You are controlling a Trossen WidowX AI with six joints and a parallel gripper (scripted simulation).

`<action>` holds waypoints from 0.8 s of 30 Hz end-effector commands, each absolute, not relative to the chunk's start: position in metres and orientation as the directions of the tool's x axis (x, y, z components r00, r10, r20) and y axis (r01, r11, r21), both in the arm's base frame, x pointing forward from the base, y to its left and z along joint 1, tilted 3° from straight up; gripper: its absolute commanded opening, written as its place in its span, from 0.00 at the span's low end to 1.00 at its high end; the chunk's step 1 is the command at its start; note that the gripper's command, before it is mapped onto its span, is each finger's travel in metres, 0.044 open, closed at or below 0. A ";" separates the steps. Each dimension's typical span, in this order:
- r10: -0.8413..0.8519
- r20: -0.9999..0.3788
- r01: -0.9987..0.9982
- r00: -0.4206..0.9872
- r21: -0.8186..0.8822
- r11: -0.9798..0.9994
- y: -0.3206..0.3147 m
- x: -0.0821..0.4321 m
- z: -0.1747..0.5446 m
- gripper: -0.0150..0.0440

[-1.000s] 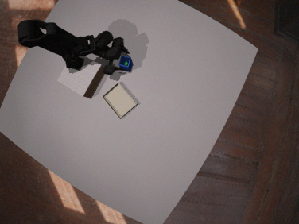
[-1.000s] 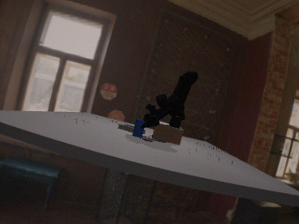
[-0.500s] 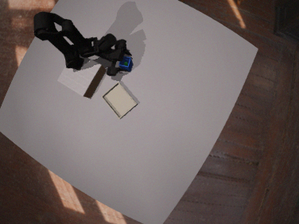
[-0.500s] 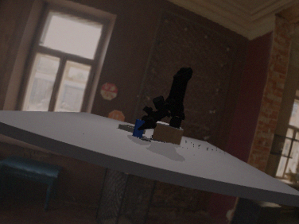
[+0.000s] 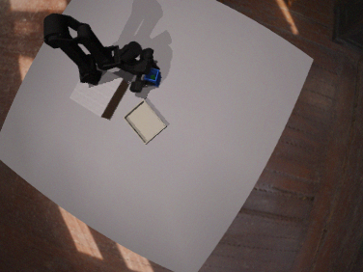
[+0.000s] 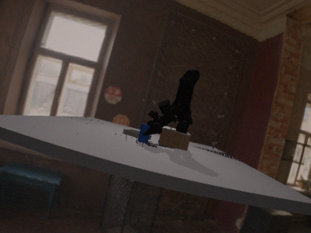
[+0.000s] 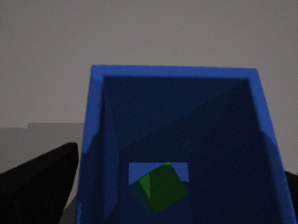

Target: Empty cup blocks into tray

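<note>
The blue cup stands upright on the worktop, its mouth upward, with a green block low inside; whether more blocks lie there cannot be told. The tool has its fingers spread, one on each side of the cup, and they do not yet look clamped; whether either already touches a wall is too close to call. Seen from above, the arm reaches in from about ten o'clock of the cup. The step in hand, as I judge it, is to take the grip. It wants an even, gentle close, so that both walls are met together and the cup is neither pushed sideways nor twisted. The straight walls should give the pads a good flat hold, and a firm squeeze matters, since the cup must later be turned well over without slipping. Then a straight lift, keeping it level, high enough to clear the rim of the shallow tray, which lies near, at about six o'clock of the cup in the top view. The pale box with a brown side, at about eight o'clock, deserves a wide berth from arm and cup. Tipping is best left until the mouth is over the tray's middle, lest a block drop outside.
</note>
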State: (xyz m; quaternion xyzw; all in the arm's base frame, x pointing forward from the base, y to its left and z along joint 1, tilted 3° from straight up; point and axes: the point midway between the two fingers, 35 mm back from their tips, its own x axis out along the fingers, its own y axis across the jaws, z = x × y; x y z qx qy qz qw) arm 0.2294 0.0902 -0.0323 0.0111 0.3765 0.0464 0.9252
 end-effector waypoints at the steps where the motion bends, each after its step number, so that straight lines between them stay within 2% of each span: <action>1: 0.098 -0.695 -0.082 0.712 0.057 0.995 0.091 0.230 -0.032 0.77; 16: 0.098 -0.695 -0.082 0.712 0.057 0.995 0.091 0.230 -0.032 0.60; 24: 0.098 -0.695 -0.082 0.712 0.057 0.995 0.090 0.230 -0.024 0.25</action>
